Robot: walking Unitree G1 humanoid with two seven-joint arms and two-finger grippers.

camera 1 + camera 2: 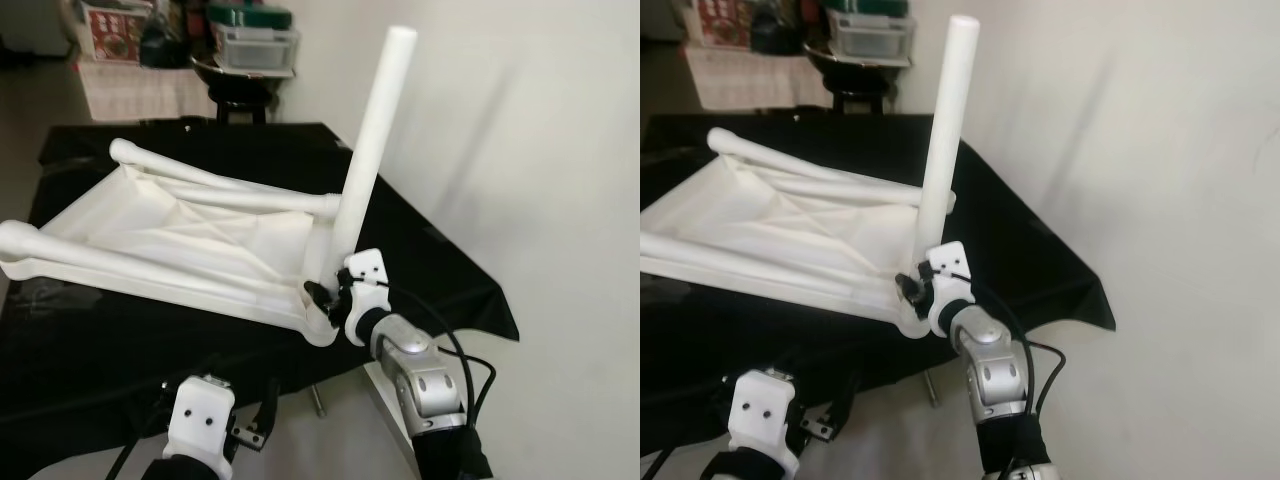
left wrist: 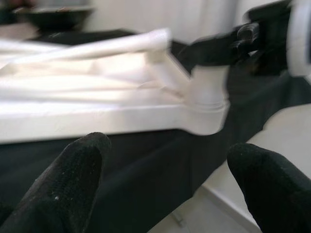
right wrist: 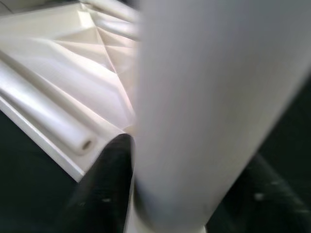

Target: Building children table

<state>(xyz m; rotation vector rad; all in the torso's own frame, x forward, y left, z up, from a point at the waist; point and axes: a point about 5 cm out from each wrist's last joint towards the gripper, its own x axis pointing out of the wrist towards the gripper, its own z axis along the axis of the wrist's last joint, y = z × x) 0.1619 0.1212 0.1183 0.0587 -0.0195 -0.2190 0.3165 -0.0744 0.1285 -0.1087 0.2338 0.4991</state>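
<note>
Right claw (image 1: pixel 330 292) grips a white table leg (image 1: pixel 372 150) standing upright in the near-right corner socket of the upturned tabletop (image 1: pixel 160 235). Left claw (image 2: pixel 165 179) hovers open, empty. Other legs apparently lie unfitted.

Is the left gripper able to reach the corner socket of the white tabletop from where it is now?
Probably yes. The left gripper hangs open, low before the black cloth's edge, and the corner socket lies ahead beyond its fingers. The right gripper already holds the leg there, crowding it.
</note>
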